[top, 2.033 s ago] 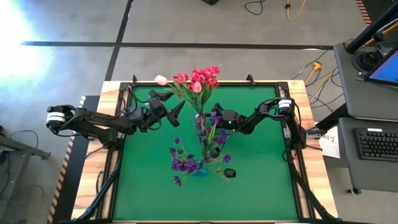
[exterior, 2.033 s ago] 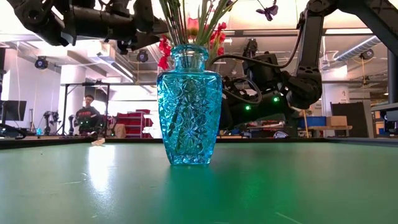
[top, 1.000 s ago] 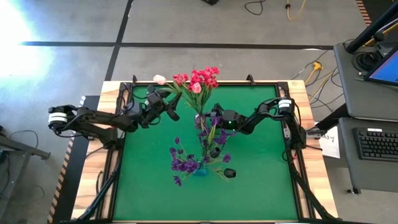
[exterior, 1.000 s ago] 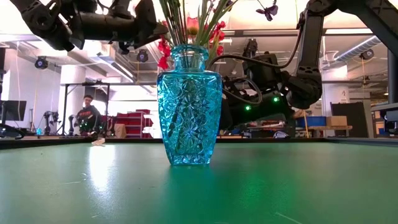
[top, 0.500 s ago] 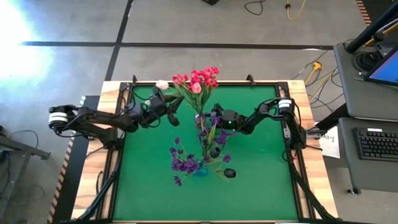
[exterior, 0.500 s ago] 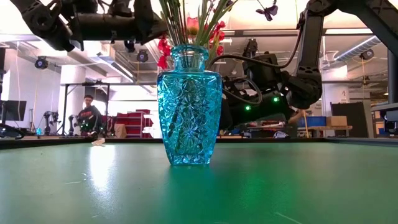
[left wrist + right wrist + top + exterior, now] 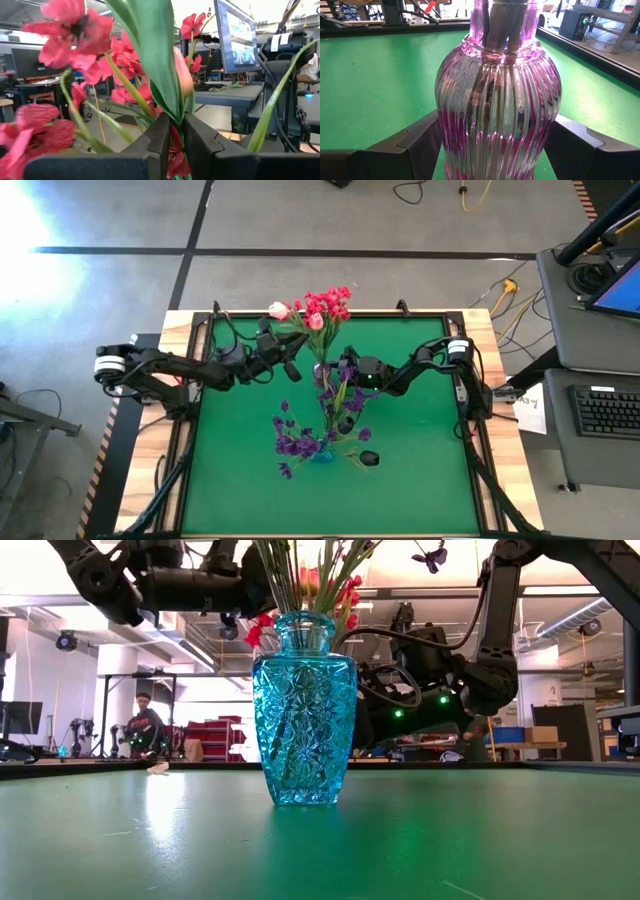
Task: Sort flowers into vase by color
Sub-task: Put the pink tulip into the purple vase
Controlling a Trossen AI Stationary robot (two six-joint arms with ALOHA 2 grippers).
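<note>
Fingers (image 7: 162,132) of the left gripper (image 7: 285,365) pinch a green stem of the pink tulip bud (image 7: 278,310), bloom just past the tips among the red flowers (image 7: 325,305) above the pink vase (image 7: 497,95). Right gripper (image 7: 335,375) fingers (image 7: 420,142) spread, straddling that vase on the green worktop (image 7: 420,470). Purple flowers (image 7: 300,440) sit in the blue vase (image 7: 303,710).

No legible text or labels, white paper tag (image 7: 528,405) by keyboard (image 7: 608,410) has marks (unreadable), monitor (image 7: 236,35) content too blurry

bright overhead glare – near blooms (image 7: 65,30) blurred
</note>
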